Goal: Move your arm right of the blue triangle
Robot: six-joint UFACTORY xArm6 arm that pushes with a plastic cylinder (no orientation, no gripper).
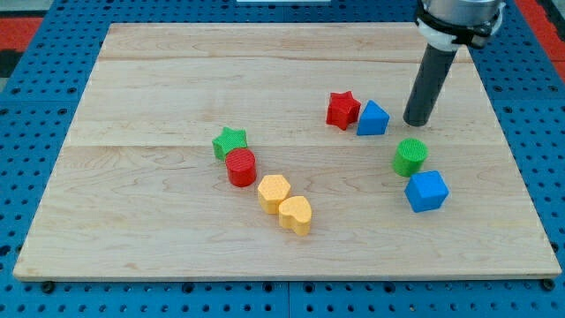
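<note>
The blue triangle (372, 118) lies on the wooden board (177, 79), right of centre, touching a red star (342, 109) on its left. My tip (416, 122) rests on the board just to the right of the blue triangle, a short gap apart. The dark rod rises from it toward the view's top right.
A green cylinder (410, 156) and a blue cube (426, 191) sit below my tip. A green star (229, 141), a red cylinder (241, 167), a yellow hexagon (274, 193) and a yellow heart (296, 214) form a diagonal line left of centre.
</note>
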